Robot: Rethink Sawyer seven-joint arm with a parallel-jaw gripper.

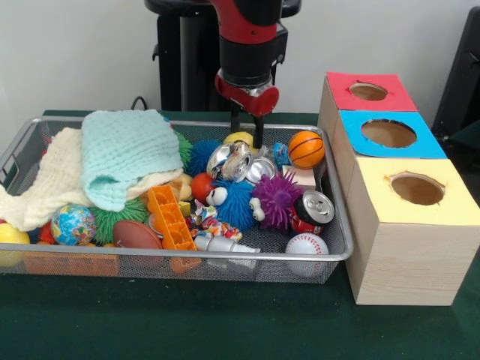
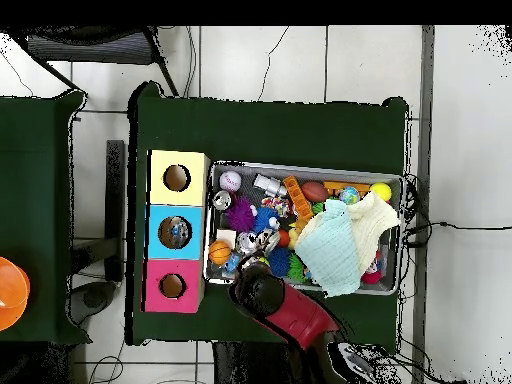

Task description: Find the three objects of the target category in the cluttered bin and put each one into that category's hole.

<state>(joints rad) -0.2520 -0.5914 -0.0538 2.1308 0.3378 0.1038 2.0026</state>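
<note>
Gripper (image 1: 247, 129): I am seeing its fingers standing apart, gripping nothing, hanging over the far side of the wire bin (image 1: 339, 253).
Below it: crushed silver cans (image 1: 238, 163) are lying just beside a yellow ball (image 1: 238, 137).
Soda can (image 1: 311, 209): lying near the baseball (image 1: 306, 244).
Holes: red box (image 1: 367, 91), blue box (image 1: 390, 133), yellow box (image 1: 416, 190) are sitting beside the bin.
Cloths: a mint cloth (image 1: 126, 155) is covering the other end.

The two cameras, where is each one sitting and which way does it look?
Front view: sits across the table, facing the robot; its red arm and gripper hang over the wire bin.
Overhead view: sits above, looking straight down; the arm enters from the bottom.
Both show the bin, the three-hole box, and the aqua cloth.
</note>
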